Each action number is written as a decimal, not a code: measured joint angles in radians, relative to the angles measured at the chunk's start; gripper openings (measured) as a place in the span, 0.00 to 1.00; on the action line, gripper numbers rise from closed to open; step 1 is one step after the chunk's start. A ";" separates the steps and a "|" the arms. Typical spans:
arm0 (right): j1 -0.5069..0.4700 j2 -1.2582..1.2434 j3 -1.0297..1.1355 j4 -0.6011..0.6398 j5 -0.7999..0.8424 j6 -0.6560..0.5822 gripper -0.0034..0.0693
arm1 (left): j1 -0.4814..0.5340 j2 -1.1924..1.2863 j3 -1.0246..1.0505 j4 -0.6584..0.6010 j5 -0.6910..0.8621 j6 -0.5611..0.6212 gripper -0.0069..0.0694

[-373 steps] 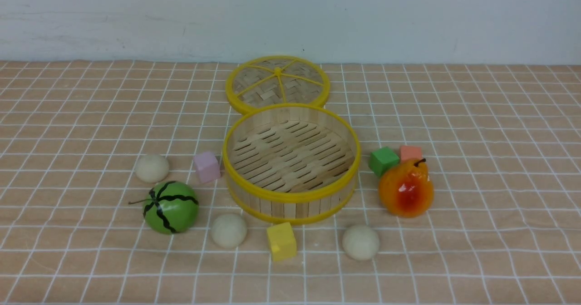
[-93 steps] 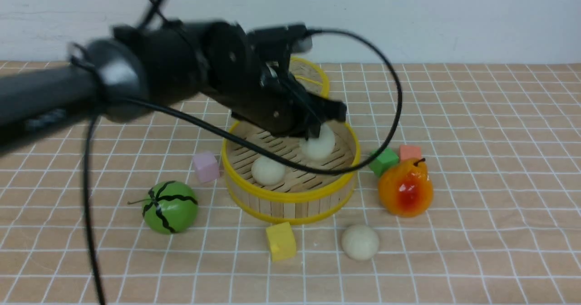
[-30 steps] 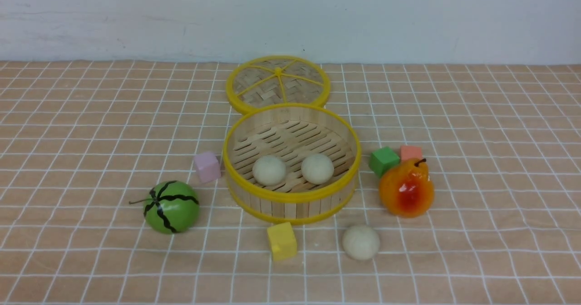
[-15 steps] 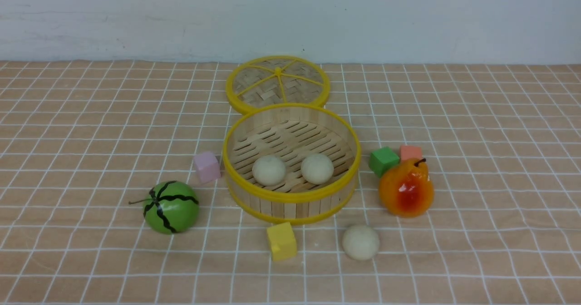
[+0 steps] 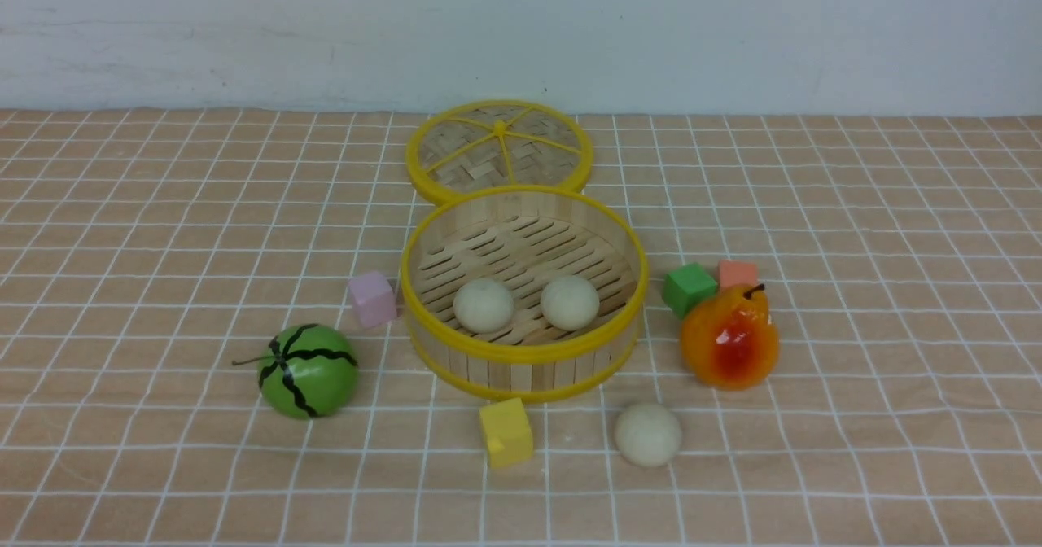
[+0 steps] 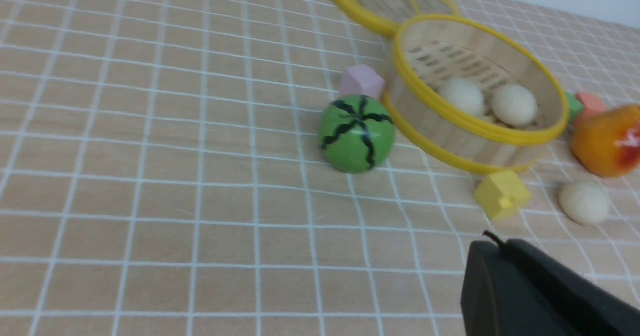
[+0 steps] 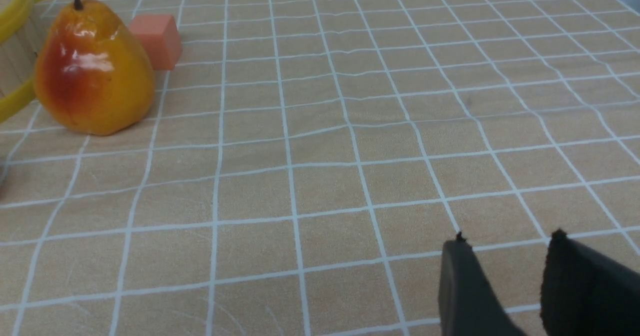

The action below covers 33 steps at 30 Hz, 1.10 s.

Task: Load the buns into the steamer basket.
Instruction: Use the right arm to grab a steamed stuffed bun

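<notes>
A: Buns (image 5: 483,304), where?

B: Two in the basket (image 5: 523,368), centre of the front frame, side by side near its front wall. Third bun (image 5: 648,434) is out on the table (image 5: 122,205), lower centre-right, between the yellow cube (image 5: 505,431) and the pear (image 5: 729,337).

A: Lid (image 5: 498,150)?

B: Flat behind the basket, upper centre. That leaves the mouth open for dropping in.

A: Pincers?

B: Neither shows in the front frame. Left pincer (image 6: 525,286), lower right of the left wrist view, is pressed together and holds nothing. Right pincer (image 7: 507,256), lower right of the right wrist view, is spread and empty over bare cloth.

A: Why spread?

B: My guess: the last bun lies on the right side, so it's ready for that grab. Two of three done.

A: Risks?

B: The bun is round and may roll. The cube and pear are near it.
</notes>
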 joint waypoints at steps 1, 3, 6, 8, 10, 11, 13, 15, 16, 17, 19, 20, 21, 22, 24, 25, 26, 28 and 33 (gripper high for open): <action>0.000 0.000 0.000 0.000 0.000 0.000 0.38 | 0.041 0.000 0.000 -0.019 0.000 0.000 0.08; 0.000 0.000 0.000 0.000 0.000 0.000 0.38 | 0.113 0.000 0.000 -0.057 0.000 0.000 0.08; 0.000 0.000 0.000 0.000 0.000 0.000 0.38 | 0.218 0.002 0.007 -0.086 -0.002 0.000 0.09; 0.000 0.000 0.000 0.000 0.000 0.000 0.38 | 0.251 0.004 0.020 -0.086 -0.005 0.000 0.09; 0.000 0.000 0.000 0.000 0.000 0.000 0.38 | 0.257 0.004 0.030 -0.085 -0.011 0.000 0.09; 0.000 0.000 0.000 0.000 0.000 0.000 0.38 | 0.258 0.000 0.043 -0.081 -0.019 0.000 0.09; 0.000 0.000 0.000 0.000 0.000 0.000 0.38 | 0.257 -0.017 0.080 -0.052 -0.045 0.000 0.10; 0.000 0.000 0.000 0.000 0.000 0.000 0.38 | 0.257 -0.031 0.111 -0.019 -0.092 0.000 0.10; 0.000 0.000 0.000 0.000 0.000 0.000 0.38 | 0.257 -0.039 0.130 -0.007 -0.127 0.000 0.10; 0.000 0.000 0.000 0.000 0.000 0.000 0.38 | 0.257 -0.052 0.161 0.000 -0.179 0.000 0.10; 0.000 0.000 0.000 0.000 0.000 0.000 0.38 | 0.257 -0.064 0.186 0.000 -0.208 0.000 0.10; 0.000 0.000 0.000 0.000 0.000 0.000 0.38 | 0.257 -0.082 0.225 -0.001 -0.256 0.000 0.11; 0.000 0.000 0.000 0.000 0.000 0.000 0.38 | 0.257 -0.095 0.261 -0.001 -0.279 0.000 0.11; 0.000 0.000 0.000 0.000 0.000 0.000 0.38 | 0.257 -0.100 0.292 -0.001 -0.289 0.000 0.11; 0.000 0.000 0.000 0.000 0.000 0.000 0.38 | 0.257 -0.101 0.345 -0.001 -0.315 0.000 0.11; 0.000 0.000 0.000 0.000 0.000 0.000 0.38 | 0.257 -0.101 0.376 0.001 -0.341 0.000 0.11; 0.000 0.000 0.000 0.000 0.000 0.000 0.38 | 0.257 -0.101 0.408 0.008 -0.386 0.000 0.11; 0.000 0.000 0.000 0.000 0.000 0.000 0.38 | 0.260 -0.101 0.436 0.012 -0.432 0.000 0.11; 0.000 0.000 0.000 0.000 0.000 0.000 0.38 | 0.265 -0.101 0.546 0.022 -0.506 0.000 0.12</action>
